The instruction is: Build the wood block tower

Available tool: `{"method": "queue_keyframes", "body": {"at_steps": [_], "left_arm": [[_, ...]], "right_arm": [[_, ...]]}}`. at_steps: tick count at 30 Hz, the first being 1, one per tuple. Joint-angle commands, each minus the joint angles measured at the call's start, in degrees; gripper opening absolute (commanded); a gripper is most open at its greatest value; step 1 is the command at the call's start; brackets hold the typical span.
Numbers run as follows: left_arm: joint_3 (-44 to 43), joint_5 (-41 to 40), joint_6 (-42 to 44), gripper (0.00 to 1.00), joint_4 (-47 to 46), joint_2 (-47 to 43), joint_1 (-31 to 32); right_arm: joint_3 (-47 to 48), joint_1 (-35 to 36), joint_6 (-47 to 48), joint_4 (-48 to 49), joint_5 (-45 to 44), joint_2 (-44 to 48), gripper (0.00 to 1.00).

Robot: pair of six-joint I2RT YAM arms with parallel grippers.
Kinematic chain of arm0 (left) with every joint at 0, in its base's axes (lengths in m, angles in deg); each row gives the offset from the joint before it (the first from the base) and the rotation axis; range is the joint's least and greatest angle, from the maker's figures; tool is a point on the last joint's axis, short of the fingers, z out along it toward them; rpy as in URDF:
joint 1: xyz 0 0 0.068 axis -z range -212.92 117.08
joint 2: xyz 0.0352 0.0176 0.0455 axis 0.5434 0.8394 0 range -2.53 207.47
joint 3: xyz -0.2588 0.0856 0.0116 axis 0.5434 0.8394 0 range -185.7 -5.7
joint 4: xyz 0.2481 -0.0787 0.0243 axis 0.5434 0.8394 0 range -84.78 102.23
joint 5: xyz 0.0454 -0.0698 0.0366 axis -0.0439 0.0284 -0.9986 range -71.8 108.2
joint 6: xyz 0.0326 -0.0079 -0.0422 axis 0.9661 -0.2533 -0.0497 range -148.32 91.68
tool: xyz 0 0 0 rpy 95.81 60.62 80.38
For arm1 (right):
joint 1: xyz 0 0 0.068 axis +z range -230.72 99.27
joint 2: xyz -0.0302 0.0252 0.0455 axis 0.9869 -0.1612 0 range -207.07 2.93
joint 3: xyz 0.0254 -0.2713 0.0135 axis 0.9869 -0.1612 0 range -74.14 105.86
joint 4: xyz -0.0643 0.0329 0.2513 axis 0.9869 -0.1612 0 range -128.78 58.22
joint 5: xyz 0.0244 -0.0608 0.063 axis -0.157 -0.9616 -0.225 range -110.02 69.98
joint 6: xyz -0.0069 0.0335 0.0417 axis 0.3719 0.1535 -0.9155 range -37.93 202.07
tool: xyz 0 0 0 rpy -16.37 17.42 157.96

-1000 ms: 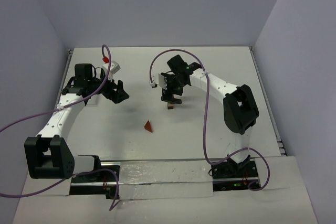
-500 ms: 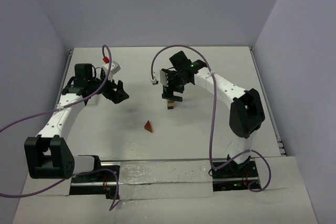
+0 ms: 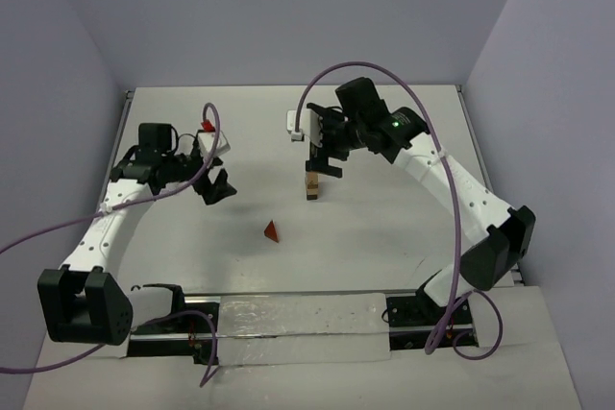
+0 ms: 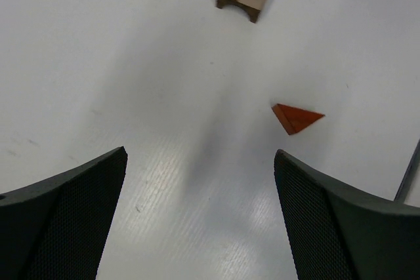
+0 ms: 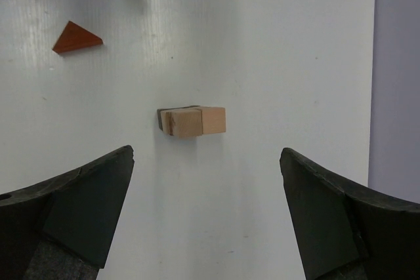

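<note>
The tower (image 3: 312,185) stands upright near the middle of the table (image 3: 418,98), tan cubes stacked on a dark brown base. The right gripper (image 3: 325,166) hangs well above it, slightly to the far side, jaws spread wide and empty. In its wrist view the stack sits between the two fingers, touching neither. A red-brown wedge (image 3: 273,230) lies on the table, near and left of the tower, apart from it. The left gripper (image 3: 217,189) is well to the left, jaws also wide apart, holding nothing, facing wedge and tower
</note>
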Motion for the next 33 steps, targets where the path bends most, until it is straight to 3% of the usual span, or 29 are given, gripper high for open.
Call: {"method": "queue_keyframes", "body": {"at_steps": [1, 6, 12, 21, 33], "left_arm": [[-2.0, -0.9, 31.4, 0.97, 19.0, 2.3, 10.7], [-2.7, -10.9, 50.7, 0.92, 29.2, 6.1, 19.1], [0.9, -20.2, 65.6, 0.87, 24.3, 7.9, 23.8], [-1.3, -24.2, 69.6, 0.77, 17.8, 14.4, 33.6], [-1.4, -25.9, 75.7, 0.71, 10.9, 21.4, 35.4]], "right_arm": [[-3.9, -2.2, -7.9, 1.2, 2.5, 3.9, 1.0], [-11.2, -6.7, -14.9, 5.4, 5.4, 8.4, 1.0], [-17.5, -14.0, -17.1, 6.3, 8.0, 11.9, 1.0], [-24.9, -17.9, -18.5, 10.0, 9.7, 16.0, 1.0], [-28.7, -19.7, -17.9, 10.6, 10.0, 17.8, 1.0]]}}
